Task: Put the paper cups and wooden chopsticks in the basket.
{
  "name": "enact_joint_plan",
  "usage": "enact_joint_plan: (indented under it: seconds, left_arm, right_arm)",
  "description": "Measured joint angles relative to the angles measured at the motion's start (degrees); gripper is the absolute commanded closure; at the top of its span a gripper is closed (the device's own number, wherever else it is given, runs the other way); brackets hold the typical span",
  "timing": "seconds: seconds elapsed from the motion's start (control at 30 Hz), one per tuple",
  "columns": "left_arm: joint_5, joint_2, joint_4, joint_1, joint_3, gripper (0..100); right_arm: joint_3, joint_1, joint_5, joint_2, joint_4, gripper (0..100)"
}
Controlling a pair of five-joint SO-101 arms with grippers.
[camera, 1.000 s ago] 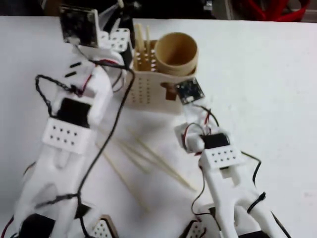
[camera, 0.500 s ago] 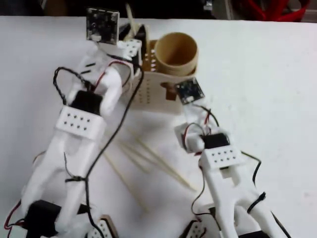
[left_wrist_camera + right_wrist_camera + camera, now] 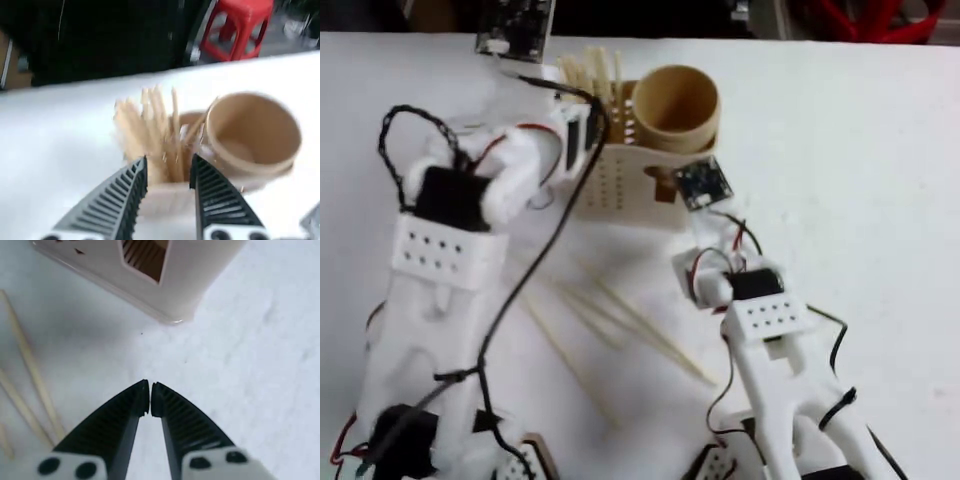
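L gripper (image 3: pixel 167 172): fingers apart w/ a narrow gap, nothing clamped. It sits at the basket (image 3: pixel 620 190), at the end where the standing chopsticks (image 3: pixel 150 135) are. From the left wrist, that bundle rises upright out of the basket just beyond the fingertips, roughly in line w/ the gap but not between the pads. The basket's pale wall shows in the gap itself. Can't tell if any stick touches a finger.

Paper cup (image 3: pixel 676 105) is in the basket's other end, mouth up, just beside the bundle & clear of both grippers.

R gripper (image 3: pixel 150 397): fingers together, tips meeting, nothing held. It hangs low over the table (image 3: pixel 860 150), near a bottom corner of the basket but apart from it.

Loose chopsticks (image 3: pixel 640 325) lie flat on the table btwn the two arms, in front of the basket, criss-crossed. From the right wrist a few of them lie off to one side of the closed tips, not touching them.
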Motion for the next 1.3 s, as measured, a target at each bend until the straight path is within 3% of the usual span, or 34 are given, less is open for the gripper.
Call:
enact_joint_plan:
  seconds: [0.37,0.5,0.63,1.0,1.3]
  left_arm:
    - [0.0,0.26,20.4,-9.58,0.35,83]
    - [-0.18,0.26,21.63,-11.52,8.26,76]
    - [-0.09,0.26,21.63,-12.75,17.76,75]
    - [-3.16,0.26,6.07,-13.01,42.11,75]
    - [-2.9,0.26,-0.18,-13.01,47.91,70]
  right_arm:
    - [1.93,0.0,0.0,0.09,-2.37,97.8]
    - [2.29,0.0,0.0,0.09,-2.99,97.8]
    - [2.29,0.0,0.0,0.09,-2.99,97.8]
    - [2.29,0.0,0.0,0.09,-2.99,97.8]
    - [2.29,0.0,0.0,0.09,-2.99,97.8]
